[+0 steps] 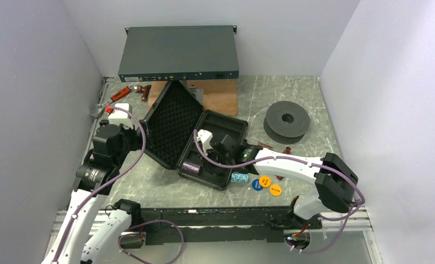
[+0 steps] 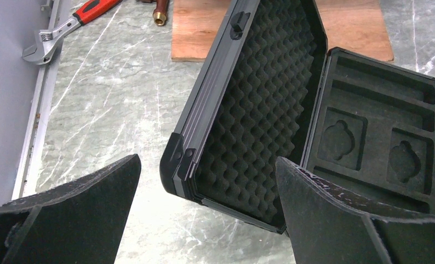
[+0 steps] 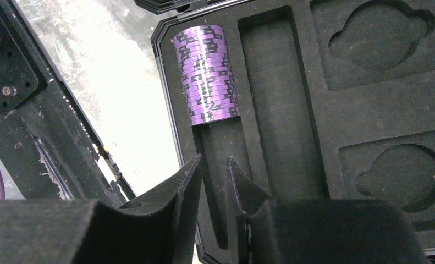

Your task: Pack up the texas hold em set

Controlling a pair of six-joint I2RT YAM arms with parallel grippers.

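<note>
Marble table (image 1: 292, 110), front to back: a teal chip roll (image 1: 238, 177) plus blue disc (image 1: 257, 185), yellow disc (image 1: 265, 181) and orange disc (image 1: 275, 191) lie loose just outside the open black case (image 1: 230, 125). A purple chip roll (image 3: 207, 74) sits in its edge foam slot. The right end effector (image 3: 212, 160) hovers there, nearly closed and empty. The left end effector (image 2: 207, 159) is spread wide, facing the lid (image 2: 259, 104). A grey rack unit (image 1: 179, 52) sits at the back.

Matt black foam lining (image 3: 369, 104) holds a glossy striped purple chip roll (image 3: 207, 74).
</note>
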